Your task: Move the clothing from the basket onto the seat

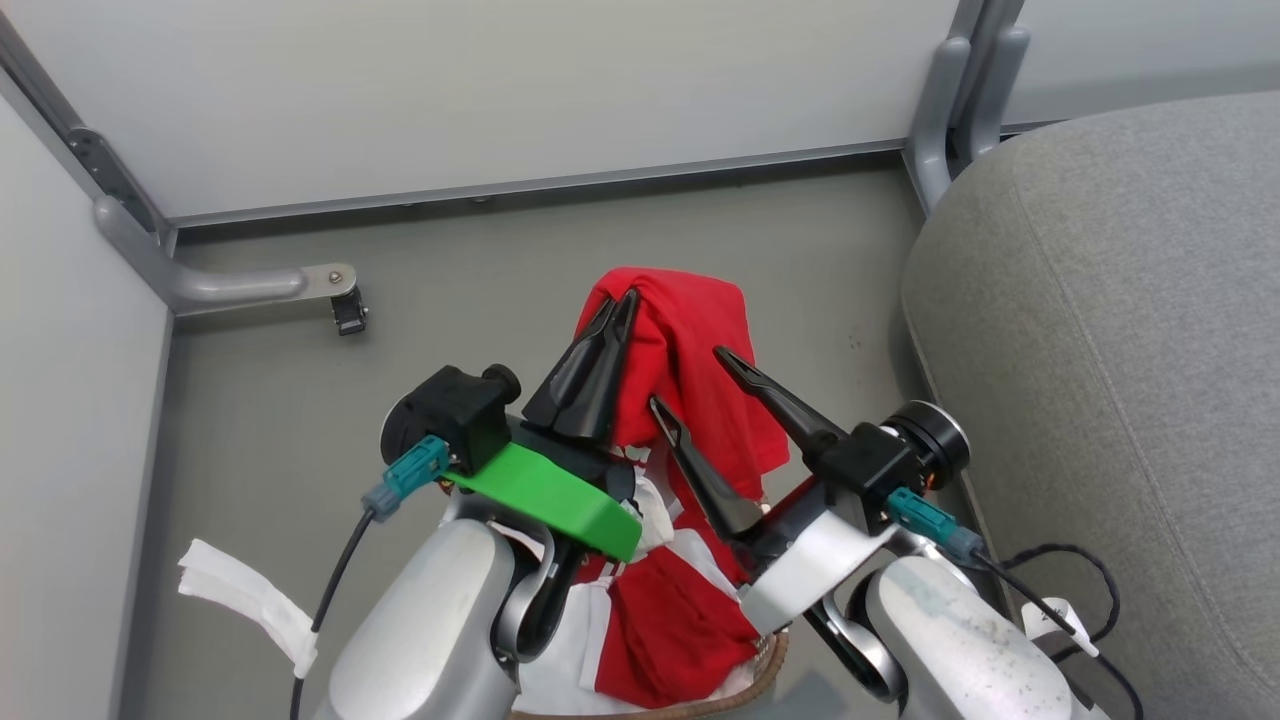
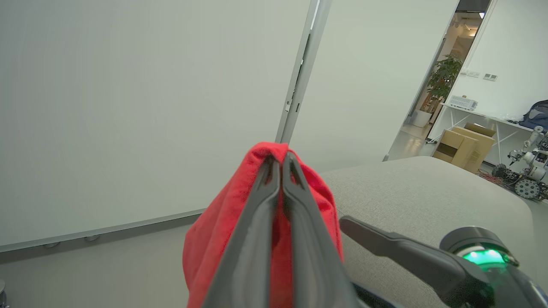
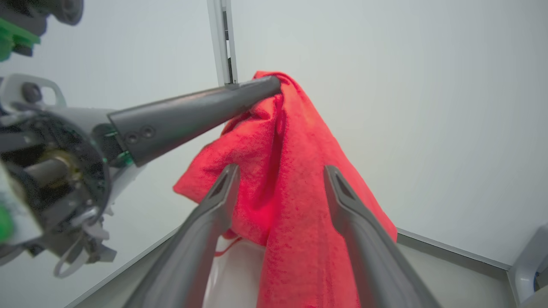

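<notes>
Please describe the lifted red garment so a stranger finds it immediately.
Left of the grey seat sits the basket. Above it, the garment hangs from the shut left gripper: plain red and raised, unlike the white-panelled pile below.

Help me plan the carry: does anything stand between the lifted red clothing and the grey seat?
Only the robot's own right gripper: its open fingers sit beside the clothing on the side toward the seat. The left gripper holds it up. Otherwise just floor lies between.
</notes>
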Robot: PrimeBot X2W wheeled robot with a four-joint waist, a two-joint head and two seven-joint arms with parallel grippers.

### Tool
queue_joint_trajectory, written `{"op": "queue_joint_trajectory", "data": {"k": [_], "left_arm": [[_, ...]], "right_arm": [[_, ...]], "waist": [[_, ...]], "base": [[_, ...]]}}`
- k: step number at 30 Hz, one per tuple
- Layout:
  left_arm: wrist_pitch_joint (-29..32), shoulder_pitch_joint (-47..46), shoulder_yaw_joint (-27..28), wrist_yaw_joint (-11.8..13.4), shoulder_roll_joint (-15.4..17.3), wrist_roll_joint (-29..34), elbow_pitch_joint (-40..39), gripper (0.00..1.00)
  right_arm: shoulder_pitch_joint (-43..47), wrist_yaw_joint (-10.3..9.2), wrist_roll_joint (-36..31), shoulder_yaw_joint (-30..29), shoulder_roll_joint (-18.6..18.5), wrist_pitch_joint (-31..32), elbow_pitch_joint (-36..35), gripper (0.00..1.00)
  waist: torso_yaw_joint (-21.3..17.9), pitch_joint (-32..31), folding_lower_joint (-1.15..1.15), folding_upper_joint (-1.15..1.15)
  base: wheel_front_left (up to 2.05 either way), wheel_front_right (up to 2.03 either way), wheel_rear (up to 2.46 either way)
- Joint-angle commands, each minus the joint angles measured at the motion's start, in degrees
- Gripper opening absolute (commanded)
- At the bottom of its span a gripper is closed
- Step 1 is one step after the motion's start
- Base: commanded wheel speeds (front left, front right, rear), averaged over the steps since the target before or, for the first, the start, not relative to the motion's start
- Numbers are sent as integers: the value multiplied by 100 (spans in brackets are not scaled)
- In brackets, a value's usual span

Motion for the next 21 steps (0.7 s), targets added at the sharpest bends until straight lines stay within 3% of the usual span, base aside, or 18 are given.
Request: {"op": "queue_joint_trajectory", "data": {"k": [1,10,15,16,17,18,21], "left_arm": [[-21,-8,-37,-7,5,-11,-5,0],[-21,-36,-292,-7,-10,-168,-87,0],[-21,-92,-466,-7,-6,-297,-169,0],[-21,-102,-496,-7,-8,-322,-196,0],[-21,-105,-517,-7,-8,-355,-216,0],[-21,-110,-539,-7,-8,-365,-234,0],[-21,-110,-558,-7,-7,-386,-258,0]], "right_arm": [[-93,-4,-60,54,-48,-27,66,100],[-514,-4,-291,235,39,-20,906,100],[-713,-4,-22,367,57,-20,1254,100],[-733,-4,56,416,53,-19,1319,44],[-756,-4,123,416,53,-20,1343,14],[-790,-3,199,435,53,-20,1379,0],[-817,-4,349,351,52,-20,1451,0]], "waist": [[47,3,0,0],[210,-20,0,0],[328,6,0,0],[351,13,0,0],[370,19,0,0],[391,26,0,0],[426,38,0,0]], "base": [[0,0,0],[0,0,0],[0,0,0],[0,0,0],[0,0,0],[0,0,0],[0,0,0]]}}
